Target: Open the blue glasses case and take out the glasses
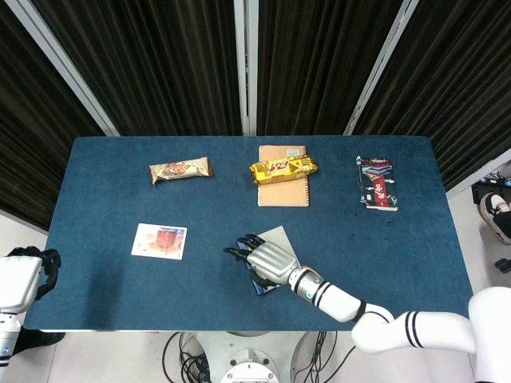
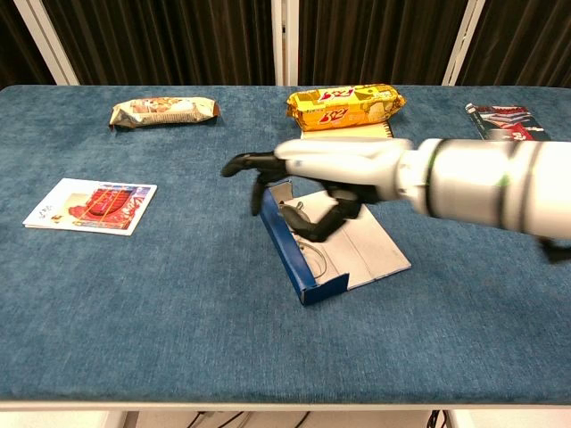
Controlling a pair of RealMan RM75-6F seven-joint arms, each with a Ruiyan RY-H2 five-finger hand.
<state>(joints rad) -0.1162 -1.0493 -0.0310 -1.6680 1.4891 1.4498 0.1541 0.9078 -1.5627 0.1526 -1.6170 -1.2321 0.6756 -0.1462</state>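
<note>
Already open: blue glasses case (image 2: pixel 303 254) lies skewed at centre of frame on counter (image 2: pixel 178 339), pale lid flat, glasses (image 2: pixel 308 239) inside tray. Right hand (image 2: pixel 308 183) hovers over case's far end, dark fingers (image 2: pixel 245 165) spread and partly curled, clamped on nothing visible. Left hand (image 1: pixel 32 267) idle at lower left edge; grip cannot tell.

Risk: light case could skid on counter if nudged; thin wire frame could slip from fingers.

Case rigid, boxy; counter cloth nappy, blue.

Head view: high, looking down, far. Chest view: low, forward, close. Both share table (image 1: pixel 96 183).
</note>
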